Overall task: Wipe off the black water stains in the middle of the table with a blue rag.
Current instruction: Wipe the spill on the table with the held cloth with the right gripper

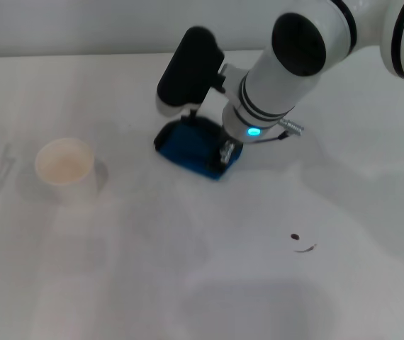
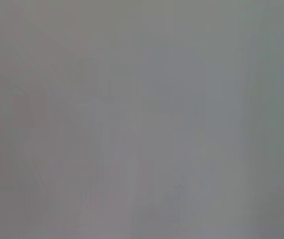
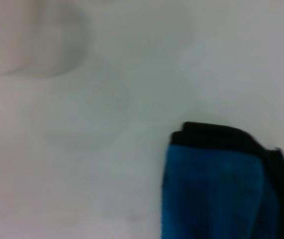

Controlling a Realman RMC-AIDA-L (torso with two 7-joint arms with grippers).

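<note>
— On the table (image 1: 117, 283) we count one blue rag (image 1: 191, 145), one paper cup (image 1: 64, 168), and two small dark stains (image 1: 295, 236): a dot and a thin streak beside it, well apart from the rag.

— Cup contents?

— We see none; its inside looks bare. The right gripper (image 1: 205, 145) sits over the rag; we cannot tell how its fingers stand.
</note>
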